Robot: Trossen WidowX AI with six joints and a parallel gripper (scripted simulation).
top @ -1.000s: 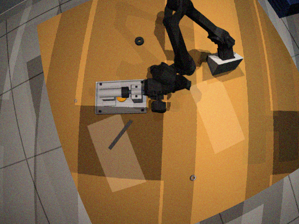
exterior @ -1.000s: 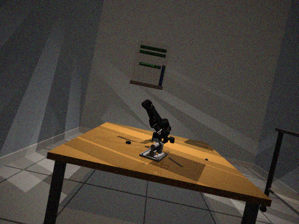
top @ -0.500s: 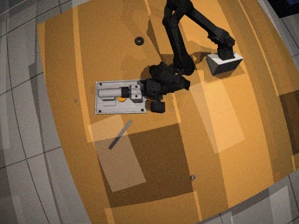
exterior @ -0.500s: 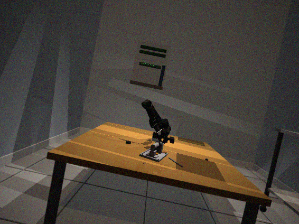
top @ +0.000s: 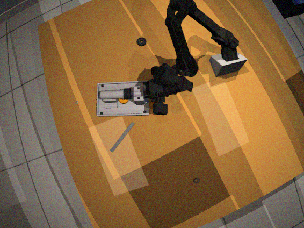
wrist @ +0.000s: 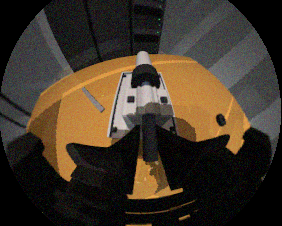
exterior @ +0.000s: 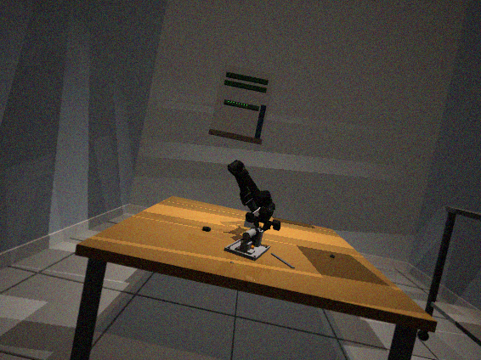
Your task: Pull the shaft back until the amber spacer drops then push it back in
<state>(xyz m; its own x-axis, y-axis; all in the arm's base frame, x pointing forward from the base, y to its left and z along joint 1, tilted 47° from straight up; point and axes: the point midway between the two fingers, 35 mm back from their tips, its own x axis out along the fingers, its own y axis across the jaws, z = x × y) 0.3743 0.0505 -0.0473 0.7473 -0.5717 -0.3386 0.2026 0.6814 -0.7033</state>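
My gripper (top: 146,90) (wrist: 146,127) stands slightly open around the dark outer end of the shaft (wrist: 149,145), with narrow gaps beside it in the wrist view. The shaft runs into the pale upright block (top: 138,92) (wrist: 147,103). Beyond it are a black collar (top: 127,93) (wrist: 145,75) and a pale cylinder (top: 111,94) (exterior: 250,234) in line. One amber spacer (top: 123,101) (exterior: 252,246) lies flat on the grey base plate (top: 135,109) (exterior: 231,250) below the collar. Any spacers still on the shaft cannot be made out.
A black ring (top: 138,42) (exterior: 206,228) (wrist: 221,119) lies on the table behind the plate. A grey bar (top: 122,137) (exterior: 282,260) (wrist: 93,99) lies in front of the plate. A small dark ring (exterior: 332,256) is farther off.
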